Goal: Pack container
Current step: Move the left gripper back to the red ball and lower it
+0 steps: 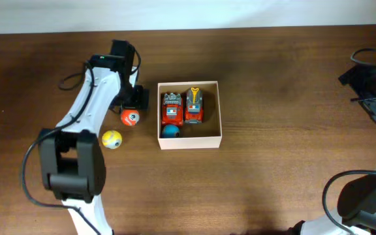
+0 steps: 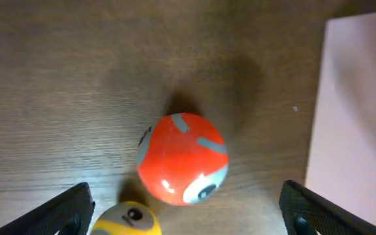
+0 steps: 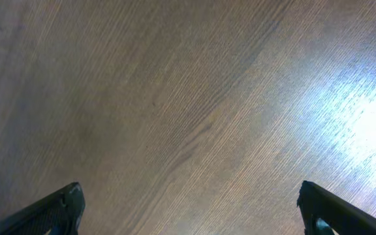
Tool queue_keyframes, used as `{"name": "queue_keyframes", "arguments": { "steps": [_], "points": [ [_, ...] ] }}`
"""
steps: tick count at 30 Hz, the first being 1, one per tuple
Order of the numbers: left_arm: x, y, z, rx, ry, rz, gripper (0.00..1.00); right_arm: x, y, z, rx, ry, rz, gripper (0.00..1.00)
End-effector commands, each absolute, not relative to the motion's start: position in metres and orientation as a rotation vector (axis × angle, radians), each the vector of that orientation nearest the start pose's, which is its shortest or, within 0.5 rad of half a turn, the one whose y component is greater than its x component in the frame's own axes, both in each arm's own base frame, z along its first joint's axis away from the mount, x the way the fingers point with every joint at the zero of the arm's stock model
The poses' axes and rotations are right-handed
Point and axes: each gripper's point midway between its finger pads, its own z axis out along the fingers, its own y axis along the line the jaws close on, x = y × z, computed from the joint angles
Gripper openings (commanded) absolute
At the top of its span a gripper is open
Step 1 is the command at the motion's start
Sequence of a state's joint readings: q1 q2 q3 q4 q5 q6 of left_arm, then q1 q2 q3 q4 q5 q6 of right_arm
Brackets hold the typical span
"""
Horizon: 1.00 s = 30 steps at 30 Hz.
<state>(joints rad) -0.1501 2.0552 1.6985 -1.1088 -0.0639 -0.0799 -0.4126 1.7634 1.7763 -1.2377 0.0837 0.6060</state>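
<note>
Orange-and-grey ball (image 2: 183, 160) lies on the wooden table (image 1: 273, 170) directly below the left gripper (image 1: 133, 103), which points down with jaws spread wide, holding nothing. The right gripper (image 3: 188, 209) hangs over bare table, likewise spread and empty. The yellow ball (image 2: 128, 222) is cut off by the wrist frame. The container (image 1: 189, 142) sits just beside the left gripper; its blue item (image 1: 170, 131) is probably a ball.

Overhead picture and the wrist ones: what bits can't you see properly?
- Blue ball: overhead, too small to show its markings in detail.
- Yellow ball: left wrist view, cut off by the bottom edge.
- Container: left wrist view, only an outer wall shows, cut by the right edge.
- Left claw: overhead, fingers hidden under its own wrist.
</note>
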Motion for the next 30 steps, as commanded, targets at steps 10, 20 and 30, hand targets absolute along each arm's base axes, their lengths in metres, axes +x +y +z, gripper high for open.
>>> {"name": "queue_keyframes", "arguments": {
  "steps": [10,20,30],
  "points": [
    [0.408,-0.047,0.036,0.093,3.126,0.117,0.92,0.358,-0.172,0.203,1.39,2.424,-0.066,0.99],
    [0.398,-0.046,0.033,0.067,3.164,0.126,0.91,0.358,-0.172,0.203,1.39,2.424,-0.066,0.99],
    [0.397,-0.045,0.024,0.067,3.16,0.125,0.89,0.358,-0.172,0.203,1.39,2.424,-0.066,0.99]
  ]
}}
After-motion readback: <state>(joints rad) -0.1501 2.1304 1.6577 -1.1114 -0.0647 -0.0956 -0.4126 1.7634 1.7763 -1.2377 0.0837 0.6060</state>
